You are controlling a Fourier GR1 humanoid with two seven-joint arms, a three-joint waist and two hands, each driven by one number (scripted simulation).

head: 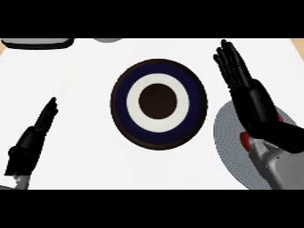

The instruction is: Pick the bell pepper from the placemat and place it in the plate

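Head view shows the right hand [249,95] hovering over the round grey placemat [230,147] at the right, fingers straight and spread toward the far edge, holding nothing. Peeking out beneath its wrist, the red bell pepper [245,141] sits on that mat, mostly hidden, so its long axis can't be judged. Just left lies the round plate with dark-blue and white rings [158,103]. The left hand [32,138] rests open, near left.

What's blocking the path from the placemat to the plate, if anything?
Nothing visible. The plate lies just left of the grey placemat, with only bare counter between them. The right hand, fingers straight, is over the placemat and hides most of the red bell pepper.
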